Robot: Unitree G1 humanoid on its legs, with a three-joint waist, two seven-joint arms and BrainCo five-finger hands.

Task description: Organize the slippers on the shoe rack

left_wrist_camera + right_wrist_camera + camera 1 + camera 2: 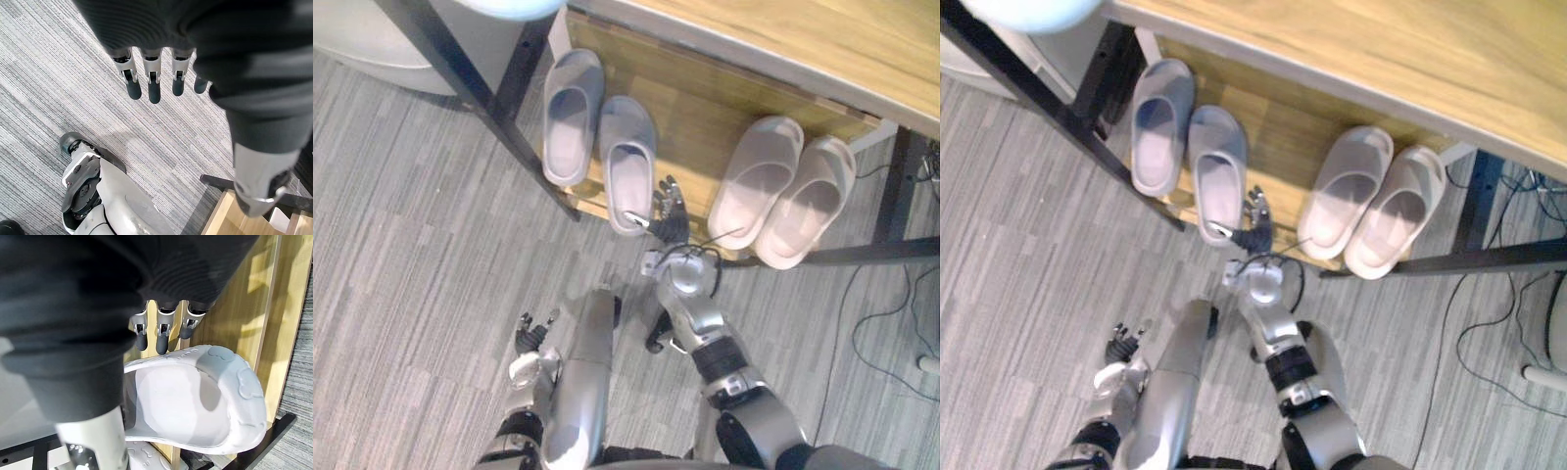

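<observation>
Right hand (pixel 668 210) reaches out over the front edge of the shoe rack's wooden shelf (pixel 700 113), open, holding nothing. In the right wrist view its fingers (pixel 162 339) are straight, with the tips right at the rim of a grey slipper (pixel 195 399); whether they touch it I cannot tell. Seen from the head, that slipper (pixel 627 162) lies just at the hand's 10 o'clock, toe pointing into the rack and heel out at the shelf's front edge. Its mate (pixel 572 116) lies alongside it at 11 o'clock, touching it and set further back. At the hand's 2 to 3 o'clock a pair of beige slippers (pixel 783 191) lies side by side on the same shelf, tilted toward 1 o'clock, heels at the front edge. The two pairs are well apart, with bare wood between them. A light wooden top board (pixel 822 39) runs above the shelf at 12 o'clock. The left hand (pixel 534 331) hangs low at 7 o'clock over the grey striped carpet (pixel 411 245), its fingers (pixel 154 89) straight and empty.
</observation>
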